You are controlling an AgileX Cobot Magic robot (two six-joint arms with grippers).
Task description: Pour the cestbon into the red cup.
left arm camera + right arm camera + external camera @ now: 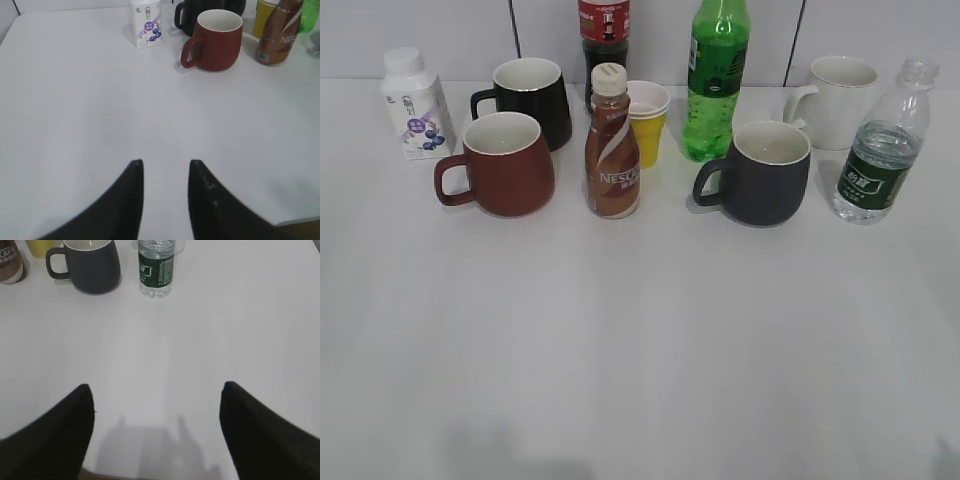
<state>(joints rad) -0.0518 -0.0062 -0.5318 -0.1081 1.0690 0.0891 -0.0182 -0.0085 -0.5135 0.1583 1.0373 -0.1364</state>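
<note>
The cestbon (882, 150), a clear ribbed bottle with a dark green label, stands at the far right of the table; it also shows in the right wrist view (156, 267). The red cup (500, 163), white inside, handle to the left, stands upright at the left; the left wrist view shows it too (214, 40). My left gripper (165, 163) is open and empty over bare table, well short of the red cup. My right gripper (157, 387) is wide open and empty, well short of the cestbon. Neither gripper shows in the exterior view.
A black mug (534, 100), a white yogurt bottle (415, 105), a brown Nescafe bottle (612, 145), a yellow paper cup (647, 120), a green soda bottle (716, 80), a dark blue-grey mug (765, 172), a white mug (838, 100) and a cola bottle (604, 35) stand along the back.
</note>
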